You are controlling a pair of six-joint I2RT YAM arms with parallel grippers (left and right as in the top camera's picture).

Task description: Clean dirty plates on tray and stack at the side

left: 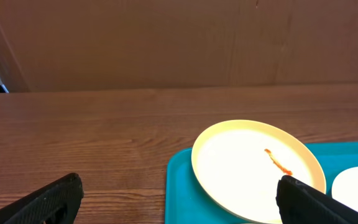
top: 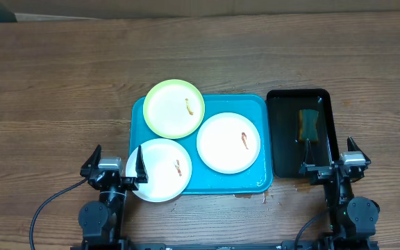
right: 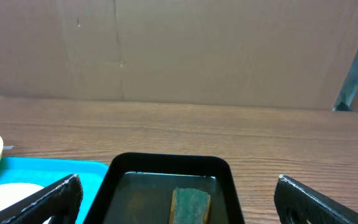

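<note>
The turquoise tray [top: 139, 118] lies mid-table and holds three plates, each with an orange-brown smear. The pale yellow-green plate [top: 173, 108] is at its back left and also shows in the left wrist view [left: 247, 169]. A white plate [top: 228, 142] is at the right. Another white plate [top: 160, 170] overhangs the tray's front left corner. My left gripper [top: 115, 165] is open and empty at the front, beside that plate. My right gripper [top: 332, 161] is open and empty at the front of the black tray.
A smaller black tray [top: 280, 132] stands right of the turquoise one and holds a green-and-yellow sponge [top: 307, 123], which also shows in the right wrist view [right: 190, 205]. A cardboard wall runs behind the wooden table. A small smear lies on the table by the tray's front edge [top: 250, 196].
</note>
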